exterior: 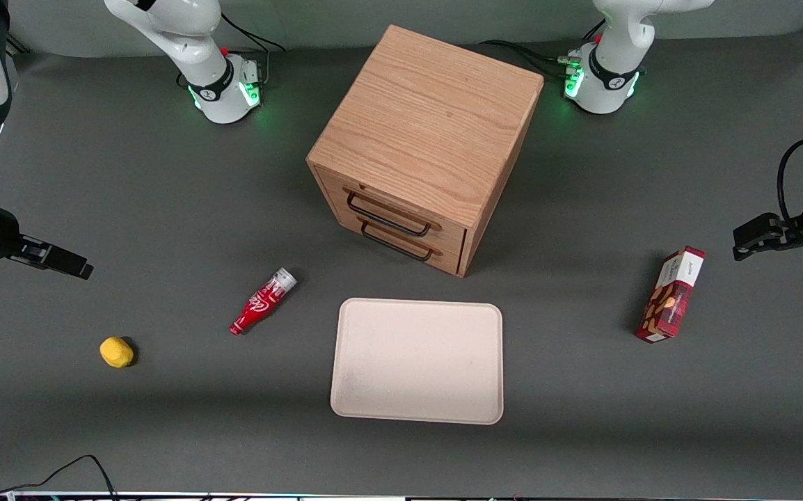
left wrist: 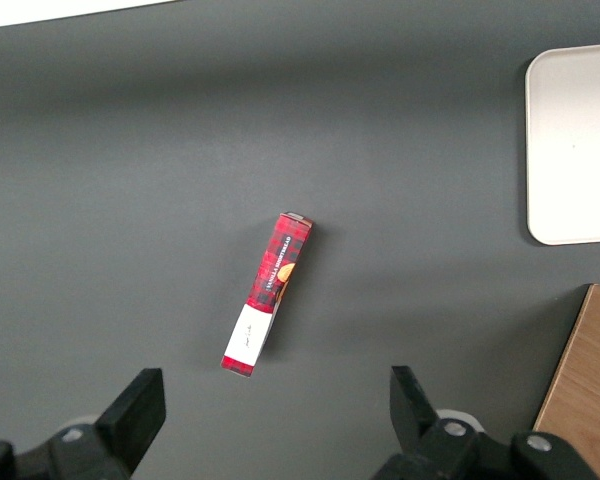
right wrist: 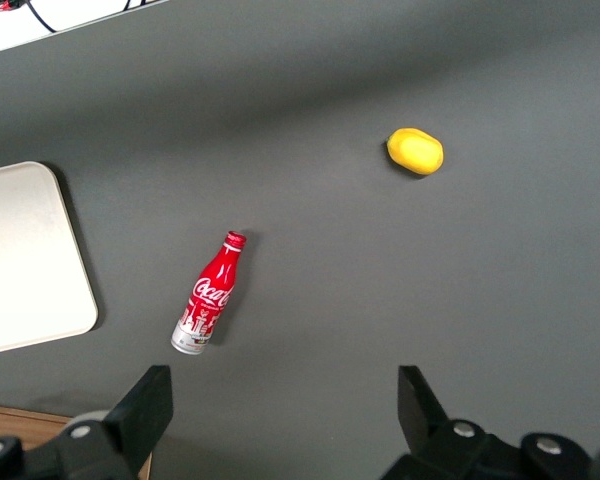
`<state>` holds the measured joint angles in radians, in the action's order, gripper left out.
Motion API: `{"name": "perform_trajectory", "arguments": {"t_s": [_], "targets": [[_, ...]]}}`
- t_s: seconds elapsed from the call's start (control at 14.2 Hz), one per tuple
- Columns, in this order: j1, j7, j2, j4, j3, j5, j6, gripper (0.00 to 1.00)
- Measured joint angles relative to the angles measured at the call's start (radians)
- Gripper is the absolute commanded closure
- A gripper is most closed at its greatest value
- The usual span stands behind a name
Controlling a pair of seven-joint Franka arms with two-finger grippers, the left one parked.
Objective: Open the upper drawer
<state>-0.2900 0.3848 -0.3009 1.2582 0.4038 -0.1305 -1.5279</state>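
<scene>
Grey table (exterior: 165, 195) — upper drawer (exterior: 391, 209) shut, tray (exterior: 417, 360) bare — end effector (right wrist: 285, 420) wide above bottle (right wrist: 209, 295).

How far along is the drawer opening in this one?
Nothing looks done yet: the upper drawer sits flush in the cabinet, like the lower drawer. The gripper hangs open above the table at the working arm's end, holding nothing. Reaching the handle, gripping and pulling all remain.
</scene>
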Motion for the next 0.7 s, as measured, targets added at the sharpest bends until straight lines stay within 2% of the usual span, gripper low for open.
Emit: {"name": "perform_trajectory", "arguments": {"t_s": [0.49,0.7], "targets": [[0.000,-0.007,-0.005,0.002,0.006,-0.001,0.002,0.00],[0.001,-0.020,-0.006,0.002,0.037,-0.001,0.031,0.00]]}}
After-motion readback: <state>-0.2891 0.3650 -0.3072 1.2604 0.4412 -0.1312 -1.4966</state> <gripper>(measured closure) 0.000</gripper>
